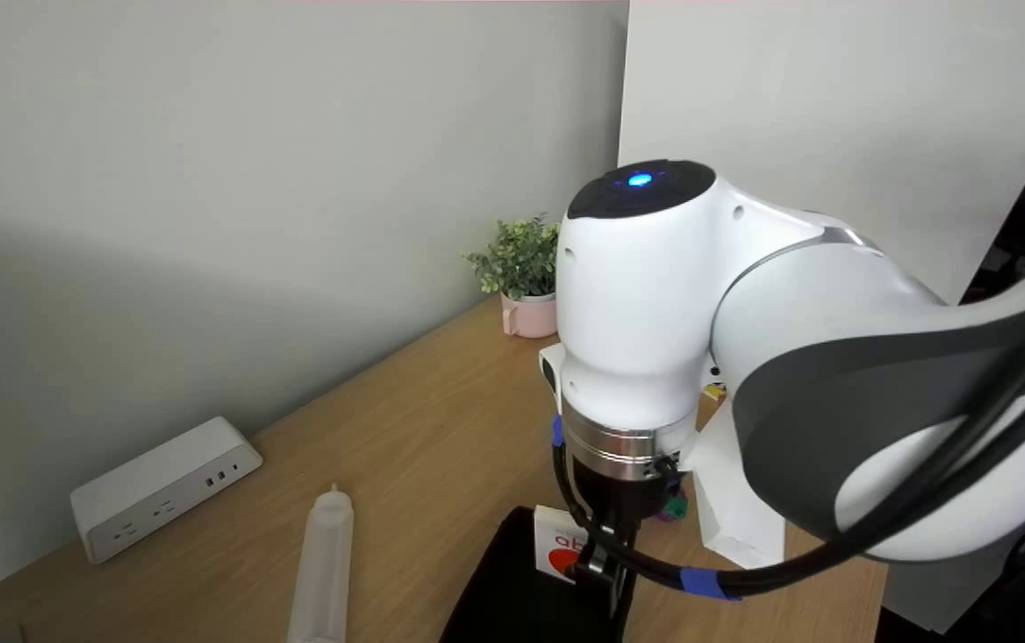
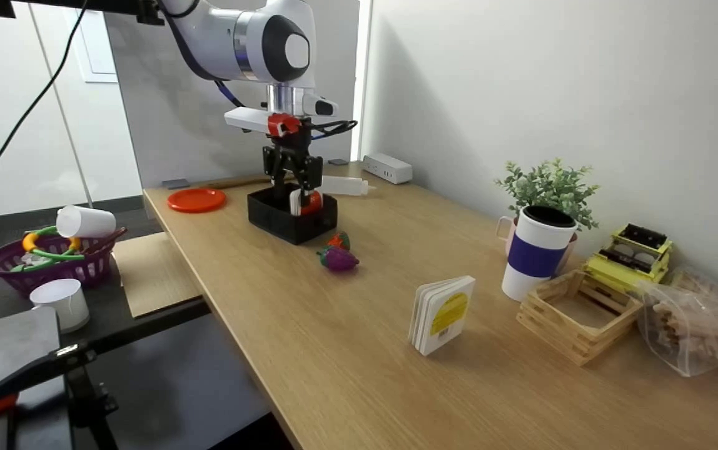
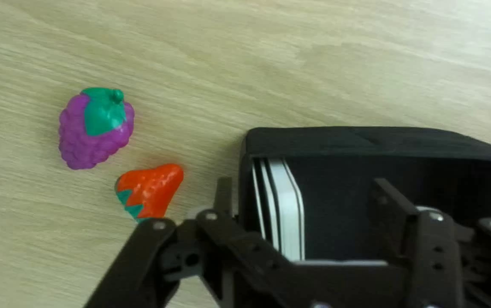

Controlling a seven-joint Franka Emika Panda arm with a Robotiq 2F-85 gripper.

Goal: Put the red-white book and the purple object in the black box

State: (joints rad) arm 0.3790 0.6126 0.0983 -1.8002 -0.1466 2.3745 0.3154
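fingers (image 3: 224,197) spread apart, released, red-white book (image 3: 286,209) standing between them inside black box (image 3: 335,141), purple fruit (image 3: 89,139) on tabletop (image 3: 228,55) well outside them

Your fingers (image 3: 437,256) point down, standing well apart from each other, with your wrist (image 2: 285,100) upright above them and your arm (image 1: 780,313) bending away higher up, its light (image 1: 640,179) glowing blue.

Wrist view's right edge cuts off black box (image 3: 335,142), pincer (image 3: 308,199) hides more; in an exterior view purple object (image 1: 674,507) partly hidden behind arm (image 1: 798,384), bottom edge crops bottle (image 1: 323,572).
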